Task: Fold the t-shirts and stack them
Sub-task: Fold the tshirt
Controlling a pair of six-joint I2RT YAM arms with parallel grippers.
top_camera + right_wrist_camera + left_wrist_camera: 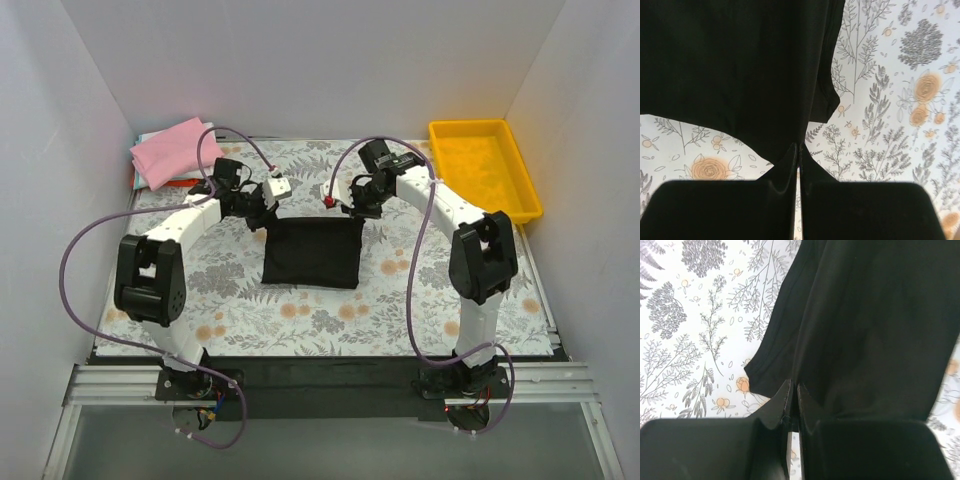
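Observation:
A black t-shirt [311, 252] lies folded on the floral table, its far edge lifted. My left gripper [262, 217] is shut on its far left corner; in the left wrist view the cloth [870, 325] runs into the closed fingers [782, 402]. My right gripper [358, 212] is shut on the far right corner; in the right wrist view the shirt [735, 65] hangs from the closed fingers [812, 162]. A folded pink t-shirt [172, 150] lies at the far left on top of others showing pale blue and orange-red edges [165, 184].
A yellow plastic tray [487, 150] stands at the far right corner. White walls close in the table on three sides. The floral cloth [250, 320] covers the table in front of the black shirt.

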